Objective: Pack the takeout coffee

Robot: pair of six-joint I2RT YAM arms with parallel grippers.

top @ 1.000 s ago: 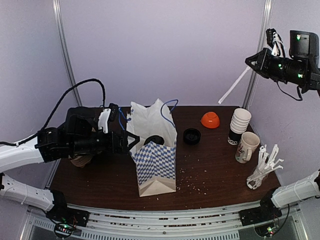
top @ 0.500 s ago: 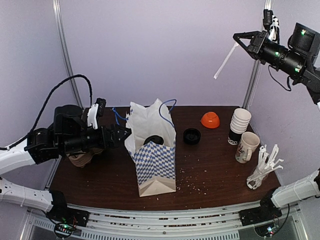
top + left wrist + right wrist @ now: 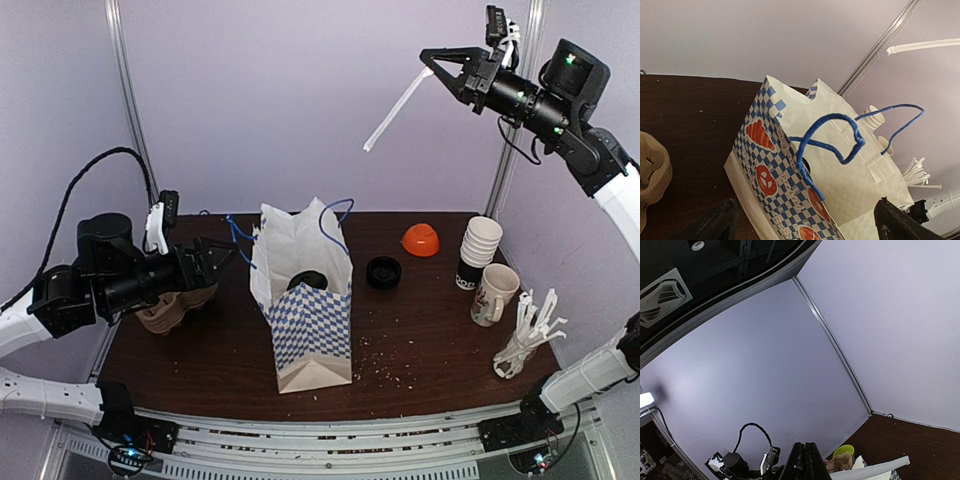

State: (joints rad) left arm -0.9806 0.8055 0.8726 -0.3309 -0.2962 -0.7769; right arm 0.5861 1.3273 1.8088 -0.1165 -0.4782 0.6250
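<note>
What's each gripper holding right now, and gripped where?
The right gripper pinches a white straw by its upper end. The left gripper is open and holds nothing.

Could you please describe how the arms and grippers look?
The left arm and right arm have white links and black housings. A black cable loops over the left; green lights dot the right. The left gripper and right gripper are black, tapering to points.
</note>
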